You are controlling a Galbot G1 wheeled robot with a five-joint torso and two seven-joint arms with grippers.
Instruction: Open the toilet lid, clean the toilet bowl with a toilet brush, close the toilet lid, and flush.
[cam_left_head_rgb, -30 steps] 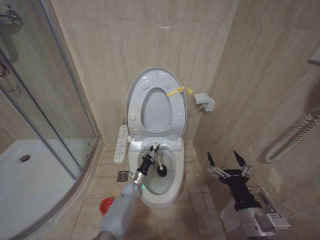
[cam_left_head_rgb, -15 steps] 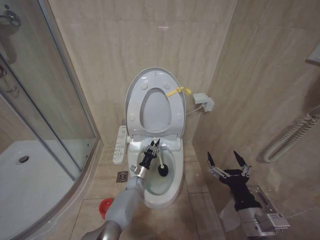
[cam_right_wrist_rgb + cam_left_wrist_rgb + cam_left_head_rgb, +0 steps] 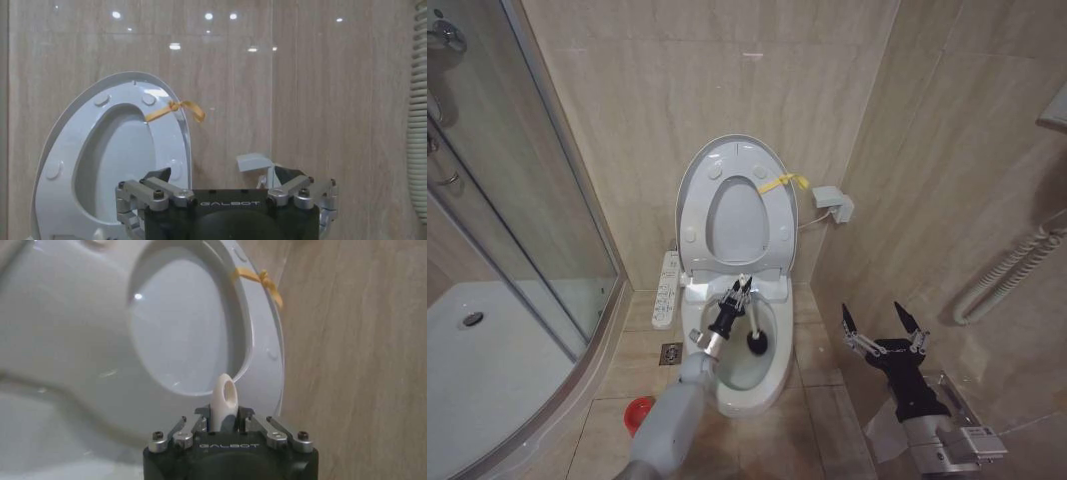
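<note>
The toilet lid (image 3: 736, 152) stands raised against the wall, with the ring seat up against it and a yellow ribbon (image 3: 780, 183) on its edge. Below it the toilet bowl (image 3: 770, 378) lies uncovered. My left gripper (image 3: 737, 292) is over the bowl, shut on the white handle of the toilet brush (image 3: 750, 318). The dark brush head (image 3: 757, 346) is down inside the bowl. In the left wrist view the handle's end (image 3: 223, 392) sticks up between the shut fingers of the left gripper (image 3: 223, 416). My right gripper (image 3: 884, 322) hangs open to the right of the toilet, and the right gripper (image 3: 223, 177) faces the lid (image 3: 120, 160).
A glass shower enclosure (image 3: 517, 200) and white shower tray (image 3: 487, 370) fill the left side. A red holder cup (image 3: 639, 411) sits on the floor left of the bowl, near a floor drain (image 3: 673, 352). A white control strip (image 3: 668, 287), a wall box (image 3: 836, 203) and a ribbed hose (image 3: 1007, 275) are nearby.
My left arm has shifted a little and the brush head has slid slightly to the right inside the bowl. The right arm has not moved.
</note>
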